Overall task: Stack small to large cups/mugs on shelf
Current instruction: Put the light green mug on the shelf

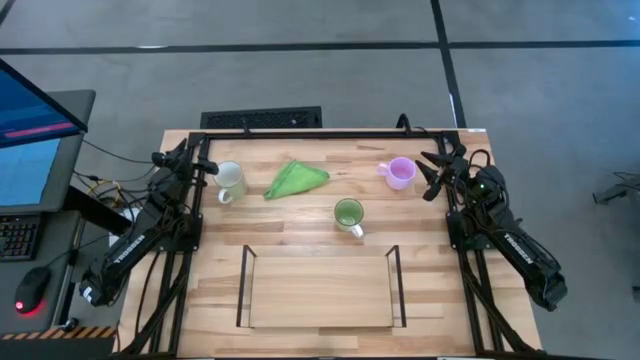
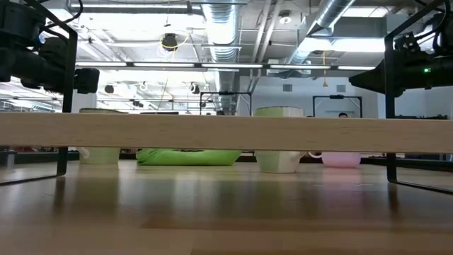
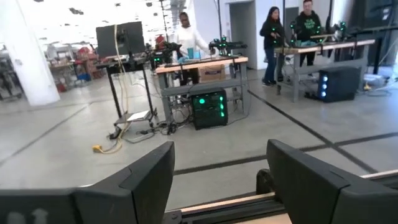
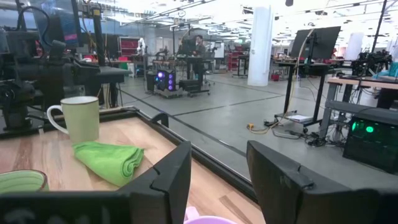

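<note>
Nearest the camera, the shelf (image 1: 320, 290) stands bare while the white mug (image 1: 231, 180), green mug (image 1: 349, 213) and purple mug (image 1: 401, 172) sit on the table behind it, so stacking has not begun; the right gripper (image 1: 430, 172), fingers spread, hovers just beside the purple mug and needs to close on it, and the left gripper (image 1: 205, 166), also spread, waits by the white one.

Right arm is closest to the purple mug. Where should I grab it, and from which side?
Judging from the high view, grip the light purple mug across its rim from above, one finger inside the open mouth. It stands upright, and its handle points toward the green cloth, away from the right gripper, so the wall facing the open gripper is clear.
</note>
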Action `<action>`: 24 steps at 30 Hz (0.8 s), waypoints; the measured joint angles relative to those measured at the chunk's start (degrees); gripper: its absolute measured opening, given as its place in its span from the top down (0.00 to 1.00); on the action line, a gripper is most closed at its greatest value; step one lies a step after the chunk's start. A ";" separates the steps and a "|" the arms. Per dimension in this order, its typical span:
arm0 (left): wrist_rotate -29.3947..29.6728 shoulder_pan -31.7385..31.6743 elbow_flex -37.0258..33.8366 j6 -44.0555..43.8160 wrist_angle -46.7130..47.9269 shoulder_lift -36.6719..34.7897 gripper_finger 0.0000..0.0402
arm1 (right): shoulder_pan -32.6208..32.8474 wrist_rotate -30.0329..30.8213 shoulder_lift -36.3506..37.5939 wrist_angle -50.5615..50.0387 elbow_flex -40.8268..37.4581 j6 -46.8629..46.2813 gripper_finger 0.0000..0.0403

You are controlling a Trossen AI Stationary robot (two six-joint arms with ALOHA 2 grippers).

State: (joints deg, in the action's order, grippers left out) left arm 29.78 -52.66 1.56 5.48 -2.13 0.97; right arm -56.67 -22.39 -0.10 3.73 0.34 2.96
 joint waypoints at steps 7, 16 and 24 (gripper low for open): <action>-0.78 0.02 0.01 -0.37 -0.03 0.00 0.39 | 0.00 0.01 -0.01 0.00 0.00 0.00 0.56; -0.81 0.02 0.04 0.11 0.04 0.00 0.38 | -0.01 0.00 -0.01 0.00 0.00 0.00 0.56; -0.86 0.02 0.04 0.09 0.07 0.00 0.39 | 0.00 0.01 -0.01 0.00 0.00 0.00 0.56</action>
State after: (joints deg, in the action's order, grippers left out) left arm 28.93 -52.64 1.61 5.57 -2.07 0.97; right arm -56.66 -22.38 -0.11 3.73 0.34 2.96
